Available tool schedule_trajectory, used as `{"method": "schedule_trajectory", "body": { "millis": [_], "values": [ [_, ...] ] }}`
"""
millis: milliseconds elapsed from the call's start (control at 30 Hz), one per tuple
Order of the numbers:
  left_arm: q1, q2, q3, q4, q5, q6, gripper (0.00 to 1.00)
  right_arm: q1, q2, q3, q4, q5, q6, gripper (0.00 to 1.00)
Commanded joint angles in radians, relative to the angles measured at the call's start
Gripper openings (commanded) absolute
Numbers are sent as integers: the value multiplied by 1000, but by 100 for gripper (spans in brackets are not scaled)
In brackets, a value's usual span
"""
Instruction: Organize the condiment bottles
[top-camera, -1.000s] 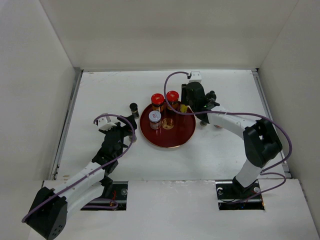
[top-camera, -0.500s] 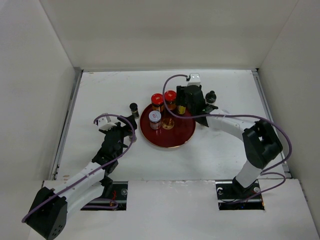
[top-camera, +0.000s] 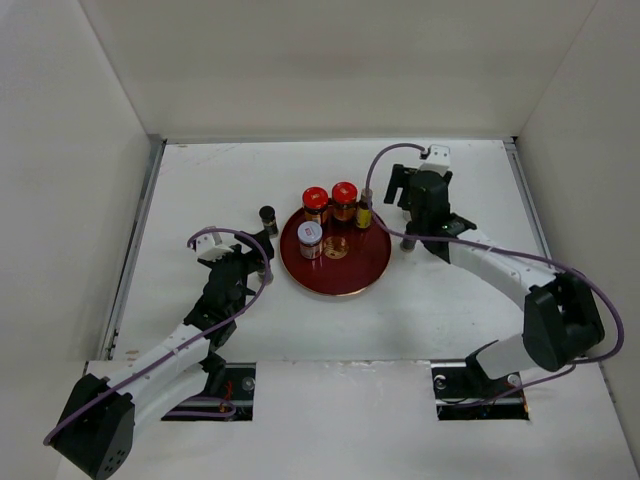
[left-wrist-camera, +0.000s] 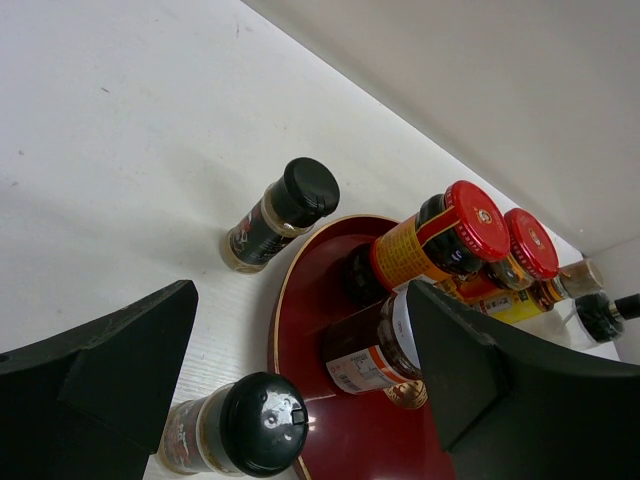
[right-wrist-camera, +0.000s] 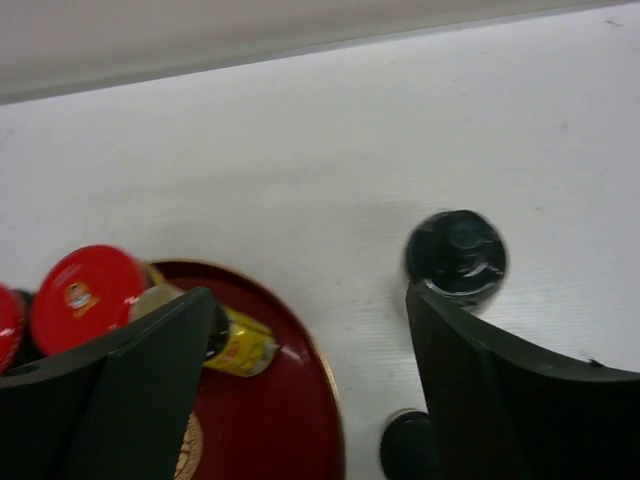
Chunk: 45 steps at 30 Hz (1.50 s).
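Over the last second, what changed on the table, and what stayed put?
The right gripper let go of the yellow-labelled bottle, leaving it upright at the back right of the tray. It then opened and pulled away to the right. Unchanged: the left gripper, open, and the two red-lidded jars and the white-lidded jar on the tray.

Left gripper (left-wrist-camera: 300, 295) jaws wide apart, nothing clamped. Black-capped shaker (left-wrist-camera: 250, 430) low between fingers, just beside dark red tray (left-wrist-camera: 345, 440) rim. Second black-capped shaker (left-wrist-camera: 280, 213) on white table (left-wrist-camera: 120, 150) beyond, near rim. On tray: red-lidded jar (left-wrist-camera: 450, 235), second red-lidded jar (left-wrist-camera: 525, 245) beside it, labelled jar (left-wrist-camera: 360, 350) nearer, lid partly hidden by right finger.
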Motion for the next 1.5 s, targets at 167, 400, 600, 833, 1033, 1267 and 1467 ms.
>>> {"method": "schedule_trajectory", "body": {
  "millis": [167, 400, 600, 833, 1033, 1267, 1467],
  "values": [
    [2, -12, -3, 49, 6, -11, 86, -128, 96, 58, -98, 68, 7, 97],
    [2, -9, -3, 49, 6, -11, 86, -164, 222, 139, -98, 3, 25, 95],
    [2, 2, -3, 55, 6, -11, 86, -176, 283, 169, -49, -5, 22, 76],
    [4, 1, -3, 55, 6, -11, 86, -182, 242, 158, -40, 23, 21, 48],
    [4, -4, -3, 55, 6, -11, 86, -159, 3, 74, -1, 35, 3, 47],
    [7, -32, -12, 55, 5, -11, 85, 6, -247, -63, -32, 51, 21, 46],
    [10, -19, 3, 23, -3, -16, 84, 204, -312, -109, -87, 49, 65, 45]
  ]
}}
